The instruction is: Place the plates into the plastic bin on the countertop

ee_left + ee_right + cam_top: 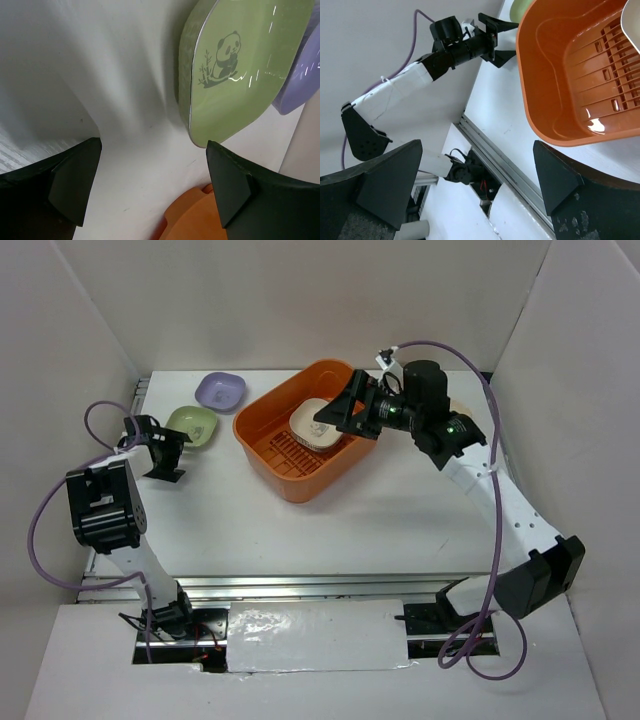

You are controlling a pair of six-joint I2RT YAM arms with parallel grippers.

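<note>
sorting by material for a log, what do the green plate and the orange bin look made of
Green plate: glossy and smooth with sharp light streaks, so glazed ceramic or melamine; the look leaves it open. Orange bin: moulded plastic, semi-gloss, judging by its rounded walls, slotted floor and soft highlight.

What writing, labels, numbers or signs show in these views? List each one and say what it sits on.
No words, numbers or brand names can be read in any view.
green plate: only a panda picture with bamboo, no lettering.
small white tag in the top view: too small to read.
</note>
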